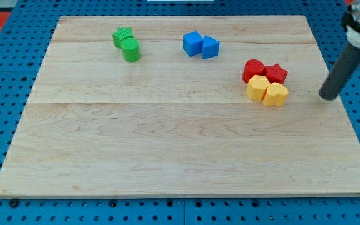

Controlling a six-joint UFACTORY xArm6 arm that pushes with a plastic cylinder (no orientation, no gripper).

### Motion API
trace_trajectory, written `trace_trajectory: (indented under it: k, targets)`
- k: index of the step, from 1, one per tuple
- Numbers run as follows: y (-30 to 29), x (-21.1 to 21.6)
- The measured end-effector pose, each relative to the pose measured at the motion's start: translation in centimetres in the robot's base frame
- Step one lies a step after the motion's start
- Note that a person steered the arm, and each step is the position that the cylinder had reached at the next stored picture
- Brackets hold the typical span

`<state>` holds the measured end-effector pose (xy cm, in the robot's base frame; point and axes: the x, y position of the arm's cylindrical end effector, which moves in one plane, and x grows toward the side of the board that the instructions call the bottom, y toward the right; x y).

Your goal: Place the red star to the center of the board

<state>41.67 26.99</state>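
The red star lies at the board's right, touching a second red block on its left. Two yellow blocks sit just below the red pair, touching them. My tip rests on the board to the right of this cluster, about a block's width right of the yellow blocks and lower right of the red star. It touches no block. The dark rod slants up to the view's top right corner.
Two green blocks sit together at the upper left. Two blue blocks sit together at top centre. The wooden board lies on a blue pegboard table.
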Motion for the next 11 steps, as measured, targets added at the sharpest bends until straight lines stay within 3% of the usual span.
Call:
trace_trajectory:
  k: [1,3,4,6,7,8,9,11]
  targets:
    - [0.0,-3.7]
    - [-1.5,-4.6]
    - [-9.2,-4.0]
    - [-6.0,-2.0]
    - [-14.5,-2.0]
    - [-18.2,-1.9]
    - [-21.5,-2.7]
    - [-23.6,0.4]
